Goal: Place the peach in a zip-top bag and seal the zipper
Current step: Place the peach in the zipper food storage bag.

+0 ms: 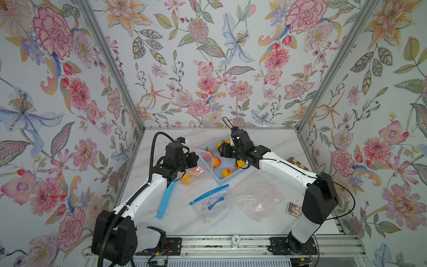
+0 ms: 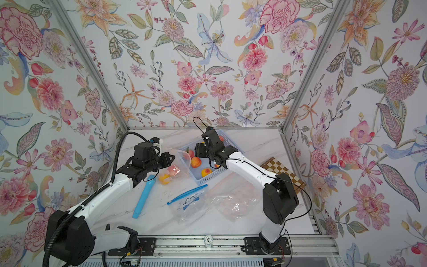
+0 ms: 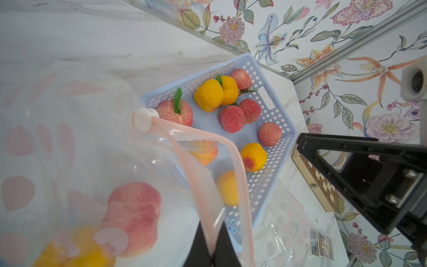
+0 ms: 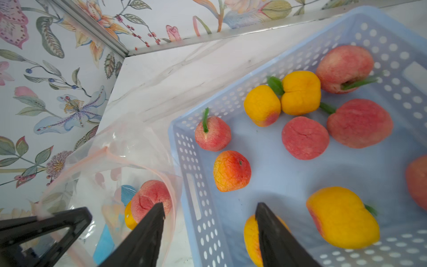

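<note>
The left gripper (image 3: 211,254) is clenched on the rim of the zip-top bag (image 3: 69,138), holding its mouth open. The right gripper (image 4: 210,205) hangs released over the basket (image 4: 180,161); the orange-red peach (image 4: 231,171) lies just ahead of its tips, so it should straddle that fruit squarely, clear of neighbours
</note>
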